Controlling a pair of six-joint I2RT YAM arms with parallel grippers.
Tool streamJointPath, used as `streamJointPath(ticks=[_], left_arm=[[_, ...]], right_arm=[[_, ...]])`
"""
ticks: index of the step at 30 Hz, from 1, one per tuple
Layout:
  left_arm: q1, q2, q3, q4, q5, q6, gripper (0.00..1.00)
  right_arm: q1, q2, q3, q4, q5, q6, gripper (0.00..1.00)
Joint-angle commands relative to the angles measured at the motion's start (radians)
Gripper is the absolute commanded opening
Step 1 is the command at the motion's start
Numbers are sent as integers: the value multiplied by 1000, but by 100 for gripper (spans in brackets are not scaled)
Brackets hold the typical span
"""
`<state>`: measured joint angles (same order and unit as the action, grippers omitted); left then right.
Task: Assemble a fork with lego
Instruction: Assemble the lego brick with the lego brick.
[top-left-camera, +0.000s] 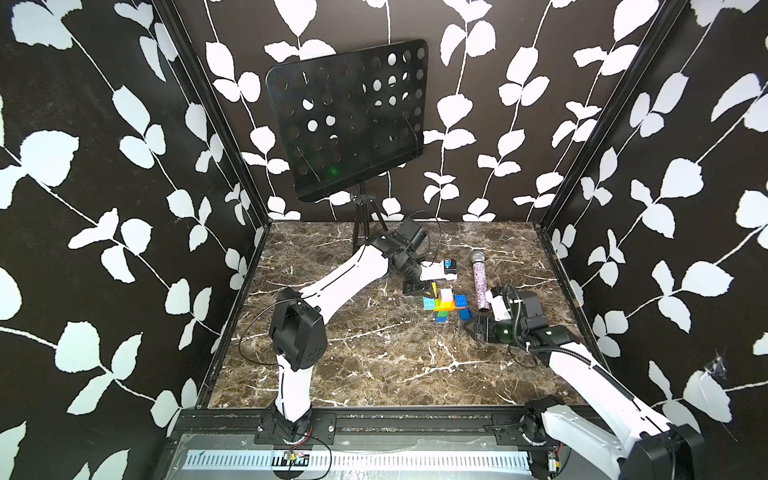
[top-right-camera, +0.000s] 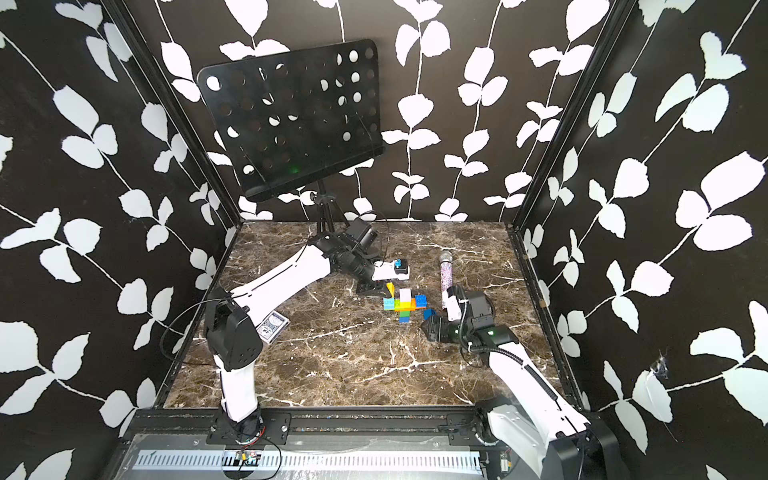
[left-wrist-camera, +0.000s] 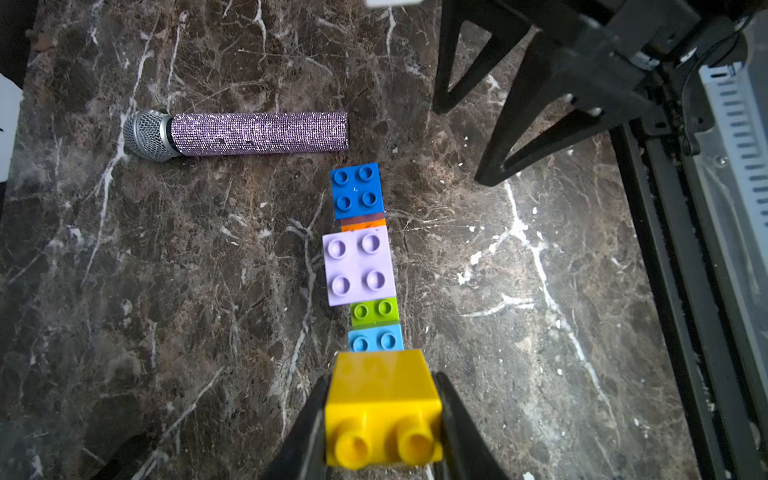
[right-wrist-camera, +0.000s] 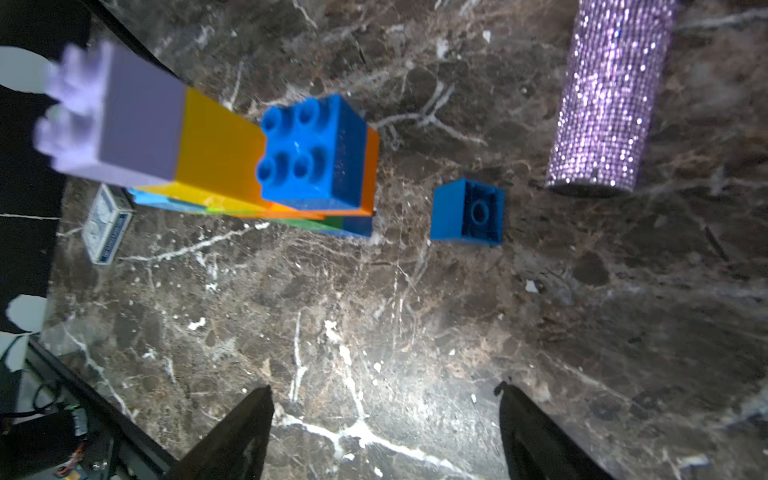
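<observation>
1. Two black fingers of the left gripper (left-wrist-camera: 382, 395) are clamped on a yellow brick (left-wrist-camera: 382, 419), its studs facing the wrist camera. The brick is held tilted just above the left prong end of the fork (top-left-camera: 442, 305)
2. Left arm: the wrist bends down beside the fork, and the white forearm stretches away from it to a raised elbow, with the base well in front of the fork and to its left
3. Right gripper (right-wrist-camera: 384, 390) hangs low just right of the fork's stem, jaws spread wide with nothing between them. A loose blue brick (right-wrist-camera: 465, 212) lies on its side between this gripper and the fork
4. Right arm slopes away from the fork, forward and to its right
5. Fork: upright on the marble table (top-left-camera: 374, 374), between both grippers
6. A glittery microphone (top-left-camera: 480, 282) lies just right of the fork. A card pack (top-right-camera: 272, 326) lies well left of it, its print too small to read
</observation>
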<state>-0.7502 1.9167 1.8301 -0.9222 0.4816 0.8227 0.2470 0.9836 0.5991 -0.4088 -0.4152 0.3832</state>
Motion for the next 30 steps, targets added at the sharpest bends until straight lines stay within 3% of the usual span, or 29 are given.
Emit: streamJointPath(ticks=[1,15,30], left_arm=[[-4,-7,-16,-26,7,-48,0],[-20,49,4,-13,-16,-39,0],[-26,93,35,-34,-23,-8,0]], right_arm=[[-53,47,56,15,-136,-16,85],[-190,263,71,376,-414,194,87],[-222,453,60,564,-563,258,71]])
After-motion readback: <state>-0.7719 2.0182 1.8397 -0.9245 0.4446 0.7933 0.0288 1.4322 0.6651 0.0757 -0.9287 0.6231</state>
